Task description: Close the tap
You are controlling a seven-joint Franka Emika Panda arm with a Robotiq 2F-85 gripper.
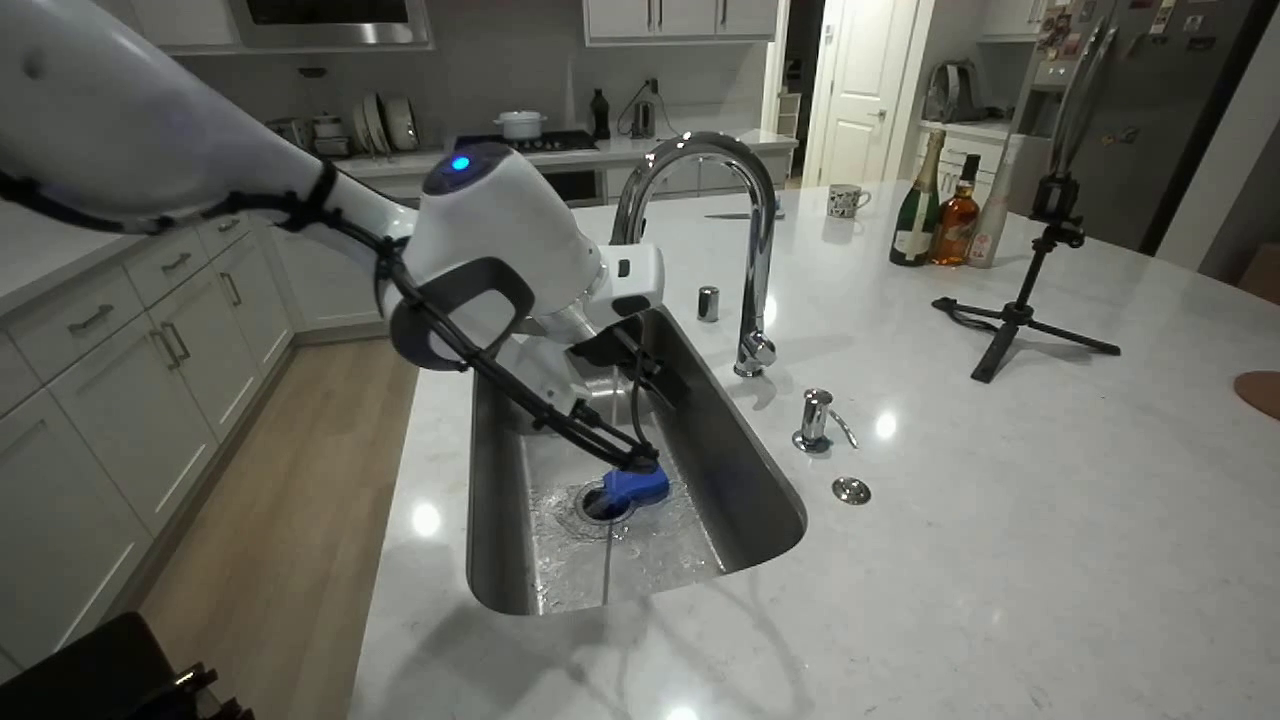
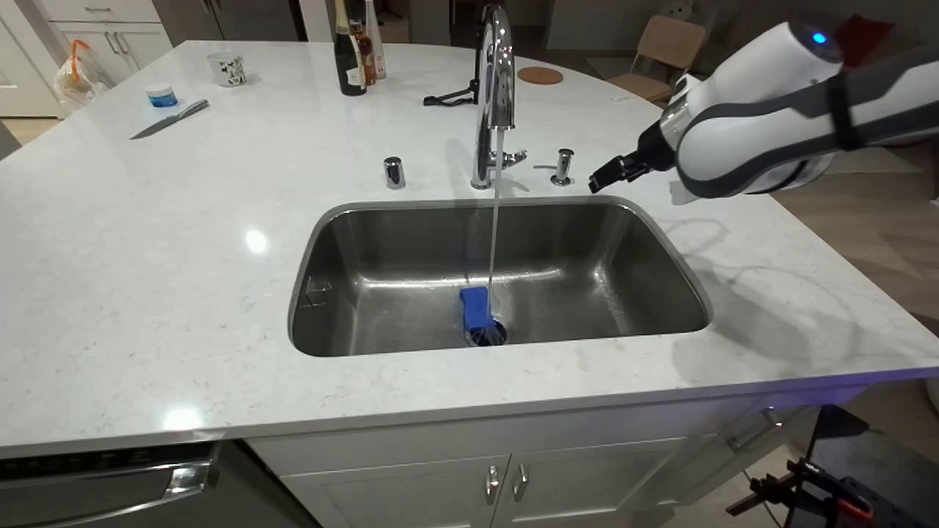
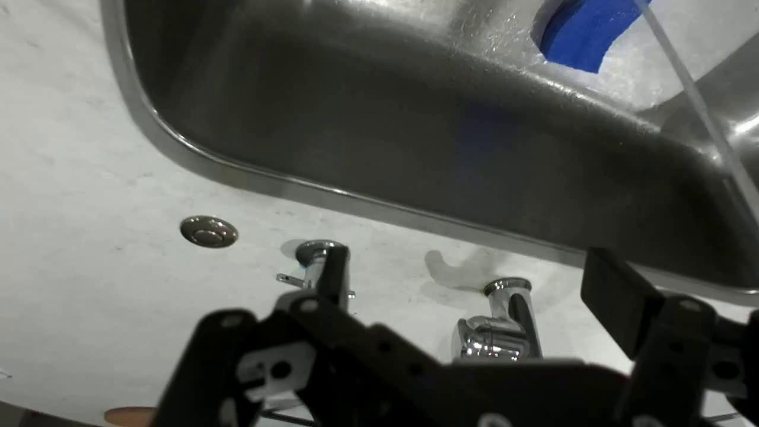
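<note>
Wrist view: the gripper (image 3: 471,276) has its jaws spread wide, the tap (image 3: 504,326) showing beyond them; how far is hard to judge. In an exterior view the tap stands on the table (image 2: 183,293), pouring water (image 2: 494,231) into the sink (image 2: 565,238).

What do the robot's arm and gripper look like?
The smooth white arm has rounded joints, dark grey trim, a glowing blue light and black cabling strapped along it. The black two-fingered gripper has angular linkages and flat, blocky pads.
</note>
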